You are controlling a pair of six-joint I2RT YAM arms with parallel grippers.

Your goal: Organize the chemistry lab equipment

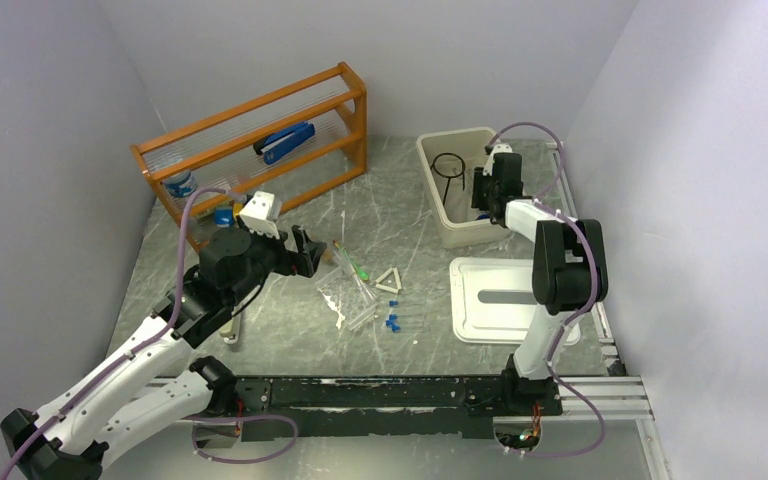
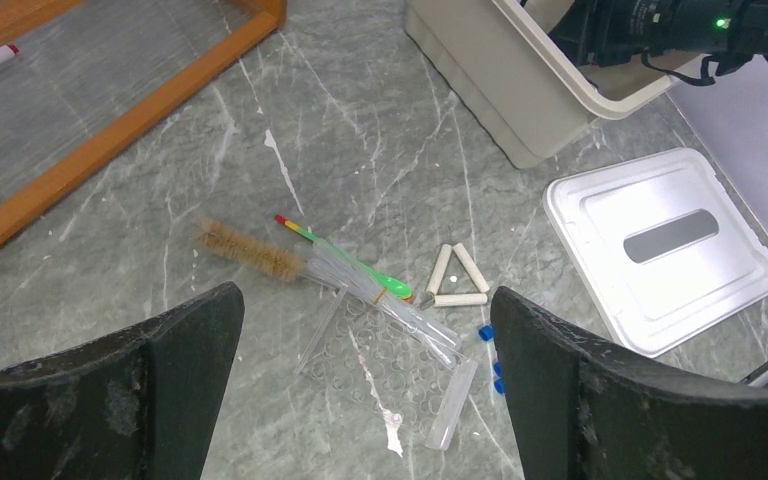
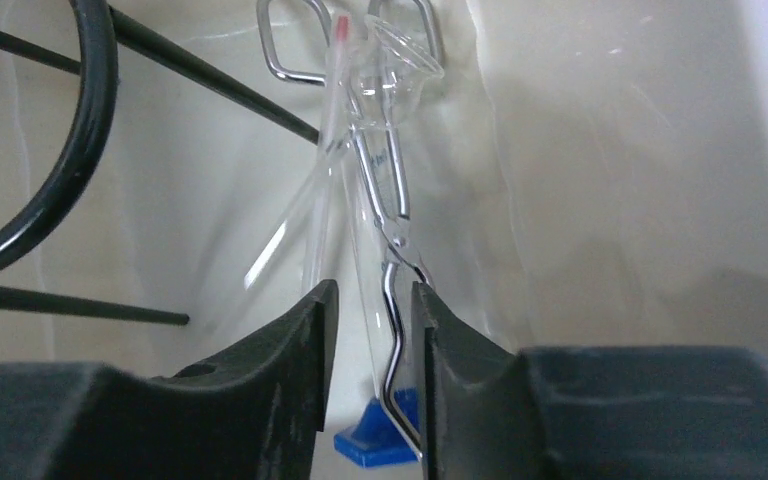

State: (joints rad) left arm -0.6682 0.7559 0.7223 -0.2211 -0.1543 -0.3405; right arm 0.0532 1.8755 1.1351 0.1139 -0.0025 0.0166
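Observation:
My right gripper [image 3: 372, 290] is down inside the beige bin [image 1: 457, 134], open by a narrow gap. The metal tweezers [image 3: 392, 200] run between its fingers, close against the right finger and apart from the left one. A clear blue-capped tube [image 3: 372, 435] lies beside them, and the black wire ring stand [image 3: 80, 150] is at the left. My left gripper [image 2: 365, 295] hangs wide open above the clear tube rack [image 2: 390, 365], with nothing in it. A bundle of thin rods [image 2: 380, 295], the white triangle [image 2: 457, 275] and blue-capped tubes [image 1: 392, 322] lie on the table.
A bristle brush [image 2: 250, 250] and a green spoon [image 2: 360, 270] lie with the rods. The white bin lid [image 1: 495, 300] lies flat to the right. A wooden shelf [image 1: 260, 130] with a blue stapler [image 1: 285, 142] stands at the back left.

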